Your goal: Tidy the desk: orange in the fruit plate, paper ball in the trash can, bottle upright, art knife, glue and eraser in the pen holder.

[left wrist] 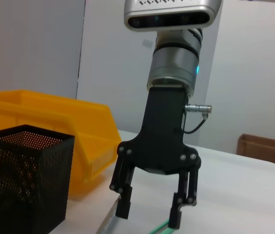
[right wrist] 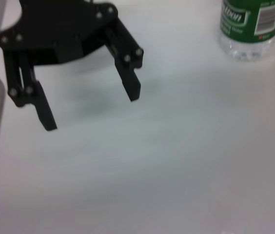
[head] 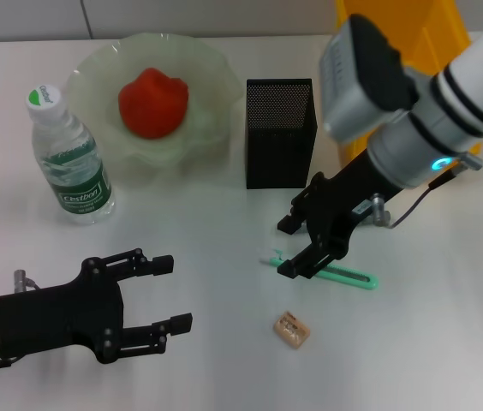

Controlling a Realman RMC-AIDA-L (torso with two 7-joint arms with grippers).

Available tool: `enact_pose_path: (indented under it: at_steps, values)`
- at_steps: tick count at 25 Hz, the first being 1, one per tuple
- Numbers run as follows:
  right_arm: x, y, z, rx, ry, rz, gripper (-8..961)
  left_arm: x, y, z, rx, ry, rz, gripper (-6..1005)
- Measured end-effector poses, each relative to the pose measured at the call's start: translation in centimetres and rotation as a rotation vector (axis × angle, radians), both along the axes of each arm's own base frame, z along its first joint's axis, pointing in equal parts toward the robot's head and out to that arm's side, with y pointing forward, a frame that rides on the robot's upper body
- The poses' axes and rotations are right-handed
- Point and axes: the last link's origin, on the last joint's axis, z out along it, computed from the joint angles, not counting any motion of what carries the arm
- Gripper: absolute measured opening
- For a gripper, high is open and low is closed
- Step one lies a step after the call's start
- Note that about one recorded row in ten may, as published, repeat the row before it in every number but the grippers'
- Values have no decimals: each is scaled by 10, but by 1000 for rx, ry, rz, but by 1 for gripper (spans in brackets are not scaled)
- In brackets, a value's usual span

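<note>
Done so far: I read the orange (head: 153, 103) as in the fruit plate (head: 203, 68) already, tho it looks more red than orange. Bottle (head: 68, 158) stands upright, just beside the plate on my left.

Paper ball: can't see one on the desk; prob binned, but the yellow bin (head: 413, 30) is cut off at the far edge and I can't see inside.

Still to do: green art knife (head: 344, 276) flat on the desk, near side of the black mesh pen holder (head: 280, 133). Eraser (head: 293, 330) lies a bit nearer me, apart from the knife. Neither is in the holder yet.

Glue: not visible anywhere. Maybe in the holder, maybe behind the R arm; can't tell.

R gripper (head: 297, 244): fingers spread, nothing held, low over the blade end of the knife. Left wrist view shows tips straddling the green strip; touching or not, can't tell.

L gripper (head: 169, 295): fingers apart, empty, hovering over bare desk at the near left.

Hidden: part of the knife's body by the blade end sits under the R fingers.
</note>
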Motion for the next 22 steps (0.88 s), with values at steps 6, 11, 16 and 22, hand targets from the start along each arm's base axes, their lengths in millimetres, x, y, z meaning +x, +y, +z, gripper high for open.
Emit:
enact_pose_path:
  at_steps: [6,11,16,22]
  values:
    - [0,1,-13,29,-42,35,630,0,-2,-3,-5,-11,16,783]
    - [1,-1,-20,33,-63,64,564,0,-2,-3,-6,-15,19,783]
    - [1,-4,-29,30,-65,83,564,0,-2,-3,-5,-17,20,783]
    - [2,-5,-36,32,-75,105,562,0,-2,-3,-5,-17,20,783]
